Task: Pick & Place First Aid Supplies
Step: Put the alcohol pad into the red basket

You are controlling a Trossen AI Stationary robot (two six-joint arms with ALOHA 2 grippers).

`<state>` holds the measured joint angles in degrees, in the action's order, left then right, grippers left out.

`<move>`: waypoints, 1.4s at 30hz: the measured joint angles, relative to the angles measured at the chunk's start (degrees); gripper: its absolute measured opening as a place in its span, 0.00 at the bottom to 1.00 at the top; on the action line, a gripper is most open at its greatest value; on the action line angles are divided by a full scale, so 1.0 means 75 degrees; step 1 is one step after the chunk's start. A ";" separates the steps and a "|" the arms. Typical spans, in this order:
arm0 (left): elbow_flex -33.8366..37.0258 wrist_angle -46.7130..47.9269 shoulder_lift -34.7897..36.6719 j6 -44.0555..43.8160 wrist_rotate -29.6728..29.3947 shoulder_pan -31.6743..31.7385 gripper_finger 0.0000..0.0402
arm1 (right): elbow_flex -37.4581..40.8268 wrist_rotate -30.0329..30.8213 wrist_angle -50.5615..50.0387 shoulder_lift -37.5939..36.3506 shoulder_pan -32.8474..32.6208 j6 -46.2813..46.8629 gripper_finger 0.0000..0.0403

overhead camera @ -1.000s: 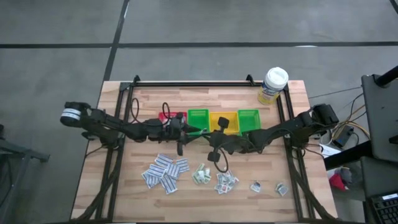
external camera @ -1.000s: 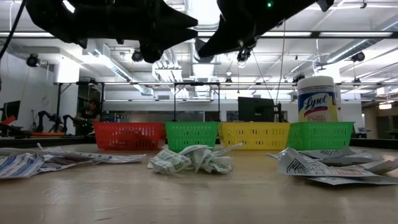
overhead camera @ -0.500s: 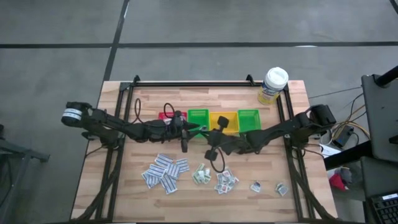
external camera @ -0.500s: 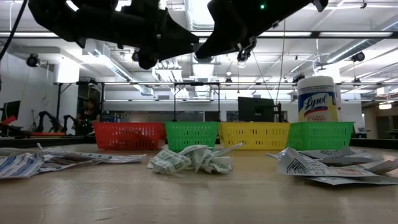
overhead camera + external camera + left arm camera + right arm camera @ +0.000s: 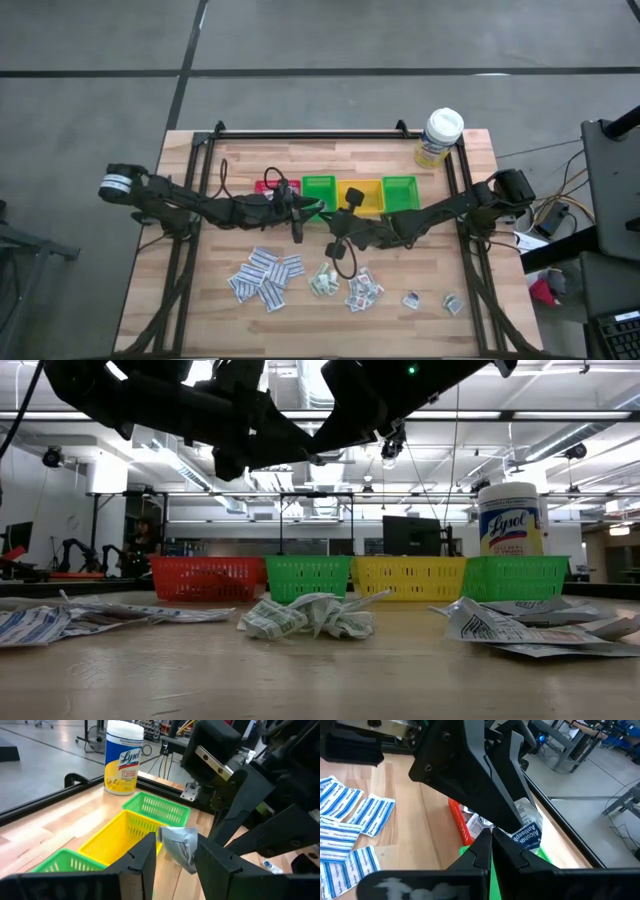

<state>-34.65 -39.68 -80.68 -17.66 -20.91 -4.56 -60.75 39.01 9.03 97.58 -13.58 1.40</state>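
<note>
Only red bin point(image 5: 461, 822) visibly holds packets point(image 5: 475, 822); yellow bin point(image 5: 117, 834) bare

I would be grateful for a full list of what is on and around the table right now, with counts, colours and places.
Wooden table: one, light brown, under everything.
Small plastic mesh bins: four in a row mid-table, red, green, yellow, green.
White-capped bottle with yellow label: one, at the back right corner.
Loose flat white paper packets: many, with blue, green or grey print, spread along the front of the table; the exact number is unclear.
Held white paper packet: one, in the air above the bins.
Left gripper: dark, part open, close to the held packet.
Right gripper: dark, shut, gripping that packet.
</note>
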 joint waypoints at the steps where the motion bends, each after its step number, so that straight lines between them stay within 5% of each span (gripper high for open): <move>1: 0.0000 -0.0005 0.0003 -0.0046 -0.0003 0.0000 0.30 | 0.0000 0.0003 -0.0030 0.0000 0.0000 0.0001 0.02; 9: 0.0003 -0.0010 -0.0011 -0.0494 -0.0006 0.0006 0.26 | 0.0000 0.0006 -0.0049 0.0000 0.0000 0.0016 0.02; 17: 0.0006 -0.0029 -0.0134 -0.0497 0.0006 0.0032 0.02 | 0.0000 0.0008 -0.0039 0.0003 -0.0012 0.0103 0.02; 28: 0.0023 0.0067 -0.0133 -0.0471 -0.0019 0.0029 0.00 | 0.0000 -0.0583 -0.0478 0.0005 -0.0012 0.0161 0.02; 33: 0.0023 0.0482 -0.0090 -0.0400 -0.0638 0.0041 0.00 | 0.0003 -0.1393 -0.0952 0.0006 -0.0029 0.0486 0.04; 42: 0.0017 0.2595 0.0339 -0.0407 -0.2205 0.0035 0.00 | 0.0003 -0.1500 -0.2417 0.0006 -0.0166 0.1197 0.11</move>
<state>-34.52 -20.22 -78.14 -20.71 -37.44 -4.29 -60.73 27.76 -9.10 97.62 -14.83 10.38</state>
